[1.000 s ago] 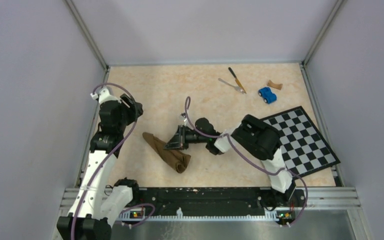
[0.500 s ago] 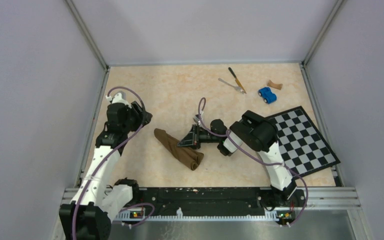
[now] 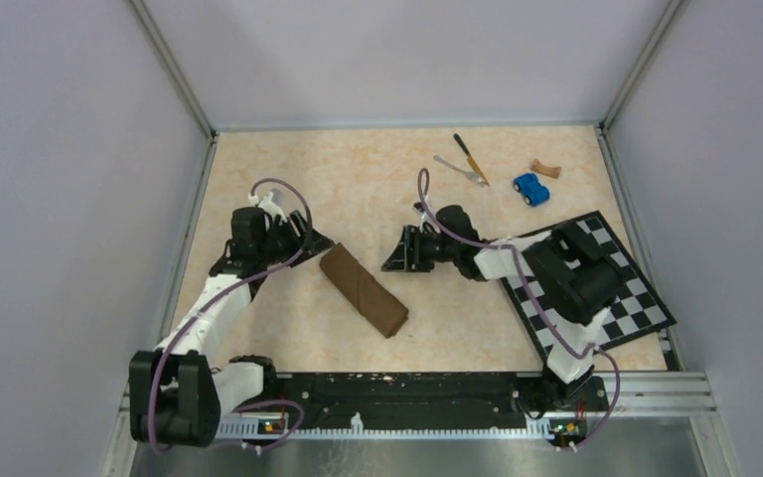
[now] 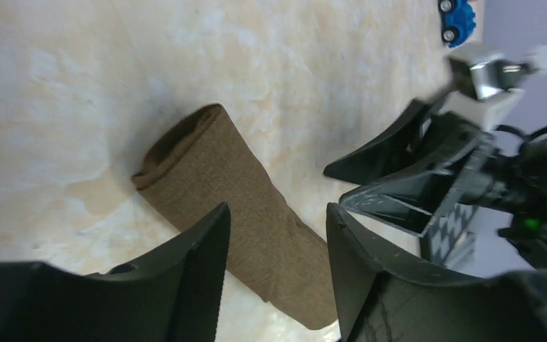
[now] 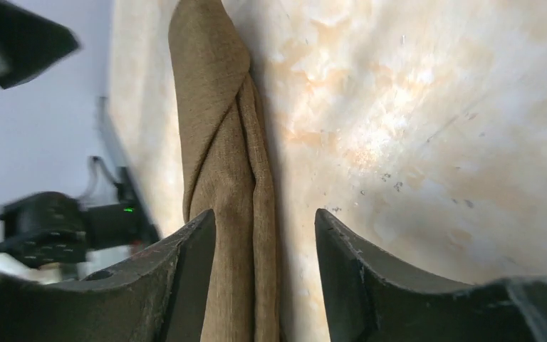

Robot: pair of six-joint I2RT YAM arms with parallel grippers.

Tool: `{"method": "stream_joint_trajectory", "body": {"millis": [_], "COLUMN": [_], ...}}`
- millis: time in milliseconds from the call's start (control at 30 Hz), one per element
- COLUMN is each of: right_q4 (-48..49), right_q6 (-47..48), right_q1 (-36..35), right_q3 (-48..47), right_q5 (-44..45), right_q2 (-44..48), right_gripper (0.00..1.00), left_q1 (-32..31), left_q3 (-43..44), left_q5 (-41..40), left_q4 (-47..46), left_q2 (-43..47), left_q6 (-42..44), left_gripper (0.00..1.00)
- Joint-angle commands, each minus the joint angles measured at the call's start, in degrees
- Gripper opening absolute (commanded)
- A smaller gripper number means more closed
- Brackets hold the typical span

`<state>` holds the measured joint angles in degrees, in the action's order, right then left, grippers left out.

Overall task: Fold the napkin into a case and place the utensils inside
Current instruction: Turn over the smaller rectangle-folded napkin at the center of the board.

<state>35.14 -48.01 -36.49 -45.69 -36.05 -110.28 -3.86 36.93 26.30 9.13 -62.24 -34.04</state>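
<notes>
The dark brown napkin [image 3: 363, 291] lies folded as a long narrow case, slanting from mid-table toward the near edge. My left gripper [image 3: 324, 243] hovers open just beyond its far left end, nothing between the fingers. In the left wrist view the napkin [image 4: 221, 167] runs beneath the open left gripper [image 4: 276, 214]. My right gripper [image 3: 391, 258] stands open to the right of the cloth, apart from it. From the right wrist, the napkin [image 5: 221, 142] stretches away below the open right gripper [image 5: 265, 217]. The black-handled knife [image 3: 471, 159] and silver fork [image 3: 460, 170] lie at the far right.
A blue toy car [image 3: 531, 188] and a small brown piece [image 3: 545, 169] sit near the utensils. The black-and-white checkered board [image 3: 616, 253] lies at the right under the right arm. Metal frame rails and grey walls edge the table.
The right gripper opened, let go of the napkin and drew back to the right. The napkin now lies as a folded strip. The left arm swung in toward the cloth's far end.
</notes>
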Motion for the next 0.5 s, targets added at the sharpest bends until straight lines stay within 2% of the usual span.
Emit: {"method": "stream_joint_trajectory", "body": {"millis": [0, 100, 200, 333, 467], "right_q4": [-35.4, -40.3, -37.7, -31.2, -26.9], "right_q6": [30.3, 32.5, 28.6, 25.6, 25.9], "right_q1": [-3.5, -10.1, -15.7, -16.2, -14.8], "right_q3": [-6.5, -8.0, -7.3, -2.1, 2.5], "right_q5": [15.7, 15.8, 12.3, 14.3, 20.2], "right_q2": [15.4, 20.8, 21.3, 18.7, 14.4], "right_gripper": [0.54, 0.53, 0.47, 0.37, 0.34], "left_q1": [-0.8, -1.4, -1.9, -2.2, -2.2], "left_q3": [-4.7, -5.9, -6.6, -6.5, -6.1], "left_q5": [10.0, 9.7, 9.4, 6.1, -0.6], "left_q4": [-13.6, -18.3, -23.8, -28.3, -29.6], "left_q2": [-4.6, -8.1, -13.0, -20.1, -27.0], "left_q6": [-5.6, -6.8, -8.0, -9.3, -7.9], "left_gripper": [0.55, 0.53, 0.50, 0.46, 0.46]}}
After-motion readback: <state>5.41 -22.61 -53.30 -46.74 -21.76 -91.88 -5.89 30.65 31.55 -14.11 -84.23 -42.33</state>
